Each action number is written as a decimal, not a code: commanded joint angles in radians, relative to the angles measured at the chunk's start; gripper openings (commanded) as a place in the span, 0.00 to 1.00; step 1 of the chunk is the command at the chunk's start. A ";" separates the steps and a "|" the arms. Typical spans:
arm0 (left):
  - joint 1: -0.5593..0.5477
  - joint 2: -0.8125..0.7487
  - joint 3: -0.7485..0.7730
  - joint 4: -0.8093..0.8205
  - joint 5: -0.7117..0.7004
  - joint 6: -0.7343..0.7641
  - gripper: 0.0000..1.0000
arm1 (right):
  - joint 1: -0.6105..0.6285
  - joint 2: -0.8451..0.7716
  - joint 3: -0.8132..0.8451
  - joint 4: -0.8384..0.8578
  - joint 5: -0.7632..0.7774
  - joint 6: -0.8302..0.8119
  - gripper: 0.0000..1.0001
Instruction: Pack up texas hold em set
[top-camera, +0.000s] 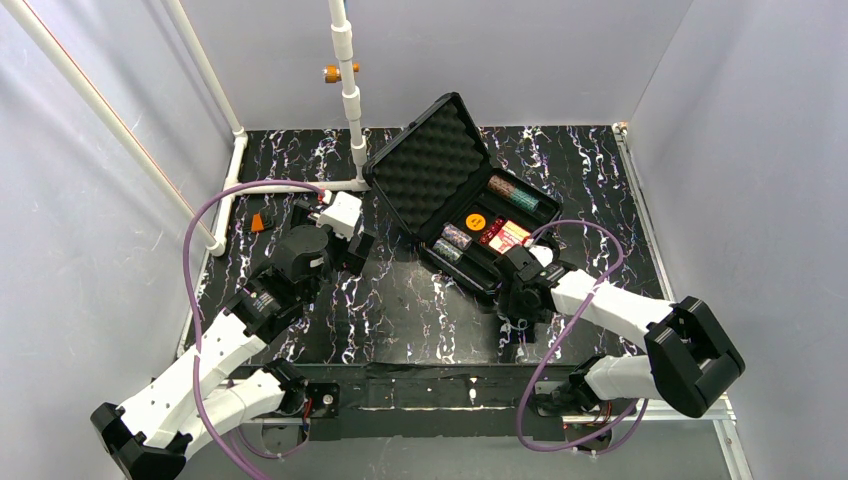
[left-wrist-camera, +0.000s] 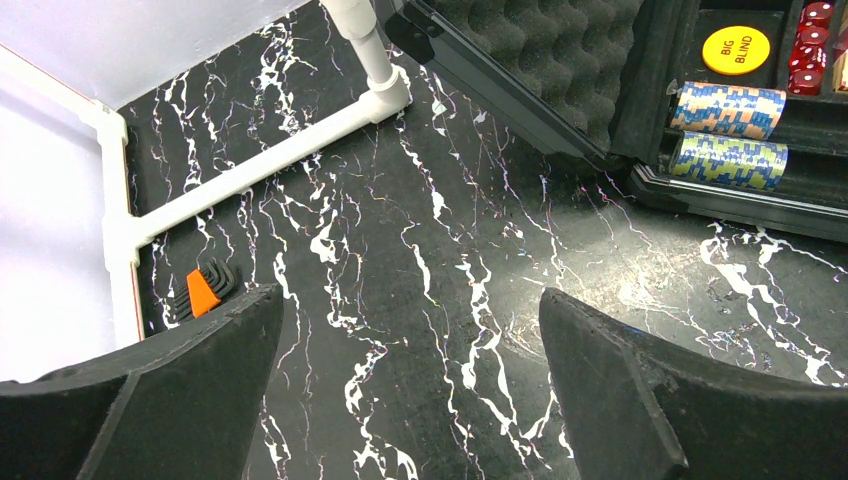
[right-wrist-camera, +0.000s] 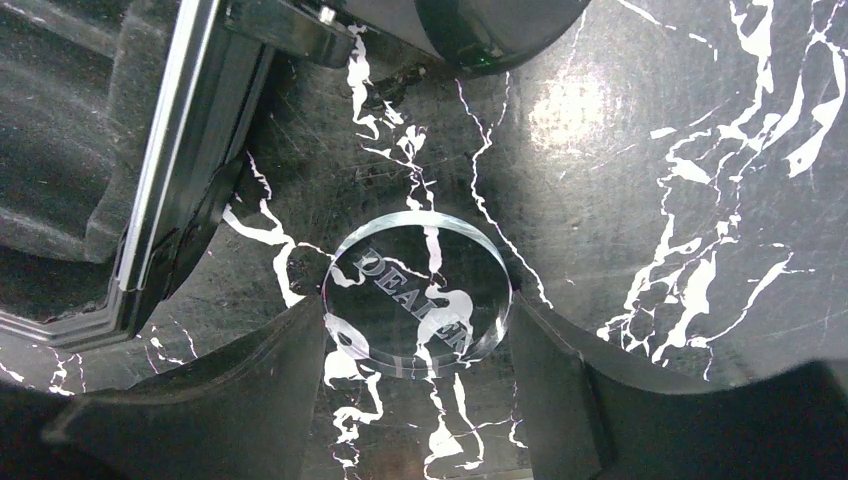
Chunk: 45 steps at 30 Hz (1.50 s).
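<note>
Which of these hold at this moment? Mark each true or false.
1. The case stands open. True.
2. The dealer disc lies inside the case. False: it lies on the table beside the case, between the fingers of the right gripper.
3. The left gripper holds a stack of chips. False: it is open and empty above the table.
4. The Big Blind disc sits in the case. True.
</note>
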<state>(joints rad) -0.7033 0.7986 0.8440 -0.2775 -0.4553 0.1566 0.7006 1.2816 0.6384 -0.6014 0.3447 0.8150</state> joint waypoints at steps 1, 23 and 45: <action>0.002 -0.012 0.009 -0.008 -0.003 0.002 0.99 | -0.004 0.030 -0.017 -0.009 0.014 -0.016 0.64; 0.003 -0.003 0.004 -0.003 -0.011 0.009 0.99 | -0.003 -0.207 0.138 -0.118 -0.079 -0.159 0.22; 0.002 0.008 0.005 -0.008 -0.008 0.008 0.99 | -0.004 -0.024 0.496 -0.010 -0.044 -0.387 0.01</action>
<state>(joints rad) -0.7033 0.8078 0.8440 -0.2775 -0.4557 0.1577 0.7006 1.1805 1.0138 -0.7094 0.2661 0.4980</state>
